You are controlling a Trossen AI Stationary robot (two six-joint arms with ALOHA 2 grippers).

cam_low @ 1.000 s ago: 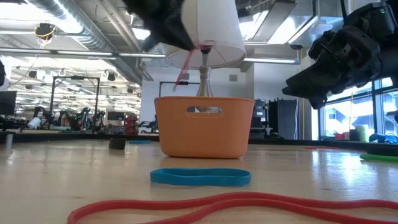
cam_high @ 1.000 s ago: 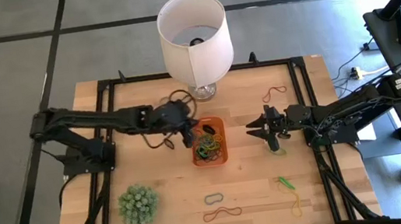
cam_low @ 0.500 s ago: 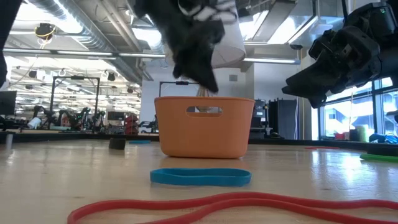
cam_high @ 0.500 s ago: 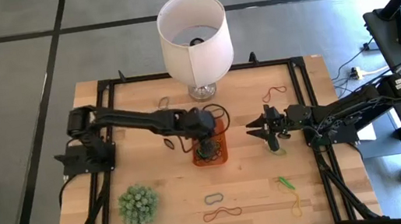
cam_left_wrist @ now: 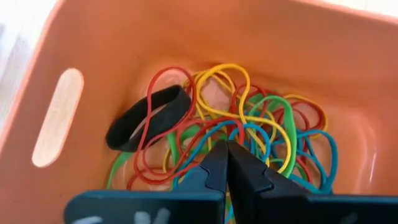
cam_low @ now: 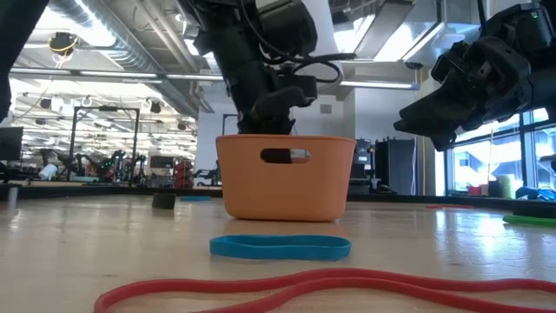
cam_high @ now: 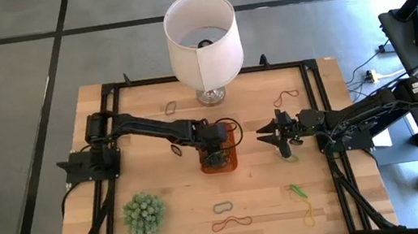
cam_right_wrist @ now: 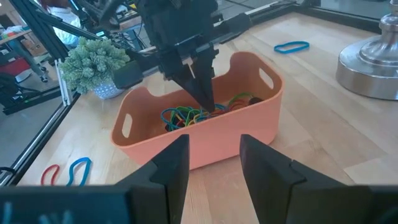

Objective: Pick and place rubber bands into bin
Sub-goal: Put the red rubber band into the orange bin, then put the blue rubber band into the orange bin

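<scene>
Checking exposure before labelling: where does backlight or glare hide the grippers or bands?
Low view: bright windows and ceiling lights behind leave the left gripper and right gripper as dark silhouettes. Left wrist view: the bin is evenly lit inside, the rubber bands plain to see.

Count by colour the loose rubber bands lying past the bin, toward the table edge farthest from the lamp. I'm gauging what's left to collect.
Blue rubber band: 1
Red rubber band: 1
Green rubber band: 1
Yellow rubber band: 1
Total: 4
</scene>
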